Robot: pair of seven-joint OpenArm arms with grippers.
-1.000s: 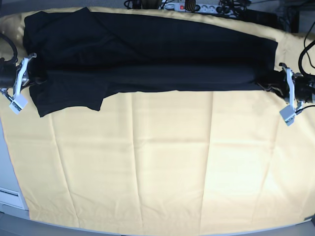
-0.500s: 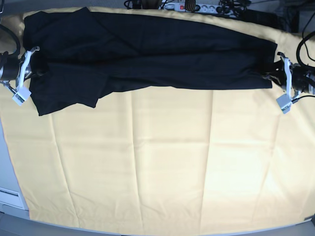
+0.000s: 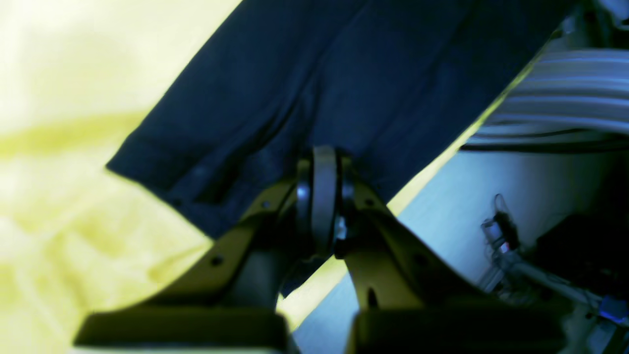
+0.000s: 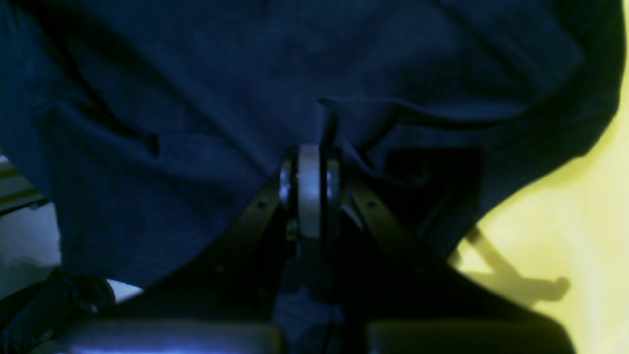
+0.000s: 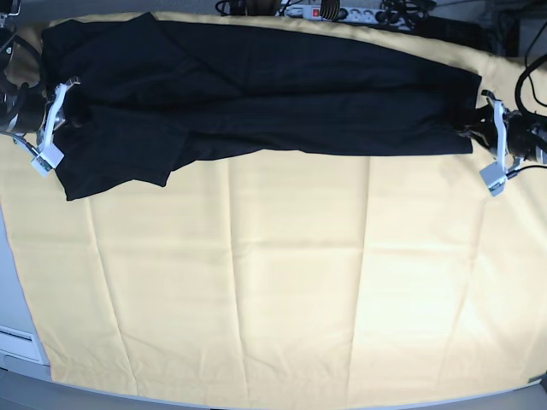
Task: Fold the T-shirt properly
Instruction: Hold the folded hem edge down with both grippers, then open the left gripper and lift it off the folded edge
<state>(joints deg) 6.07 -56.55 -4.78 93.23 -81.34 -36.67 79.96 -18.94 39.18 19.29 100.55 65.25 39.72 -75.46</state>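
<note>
Stretching across the far part of the yellow table cloth [image 5: 282, 282], the T-shirt [image 5: 256, 94] lies as a long dark band folded along its length, with one sleeve [image 5: 120, 166] spilling toward the near side at the base view's left end. The cloth beneath it covers the tabletop and is bare and lightly creased on the whole near side of the shirt.

At the shirt's end on the base view's right sits the left end effector [image 5: 476, 130]. In the left wrist view this left end effector [image 3: 319, 162] has its jaws pressed together on the hem edge of the T-shirt [image 3: 354, 83], the fabric bunching into small folds where it runs between them. Beside that corner of the shirt, yellow cloth [image 3: 73, 147] shows on one side, and a pale surface with cables on the other.

At the shirt's opposite end, on the base view's left, the right end effector [image 5: 70, 115] is set against the dark fabric. The right wrist view shows this right end effector [image 4: 309, 162] closed, with a ridge of the T-shirt [image 4: 245, 73] pinched between the jaws and the garment draped over most of the frame; a patch of yellow cloth [image 4: 565, 236] shows beside the shirt's edge.

A power strip [image 5: 338, 12] lies beyond the shirt's far edge.
</note>
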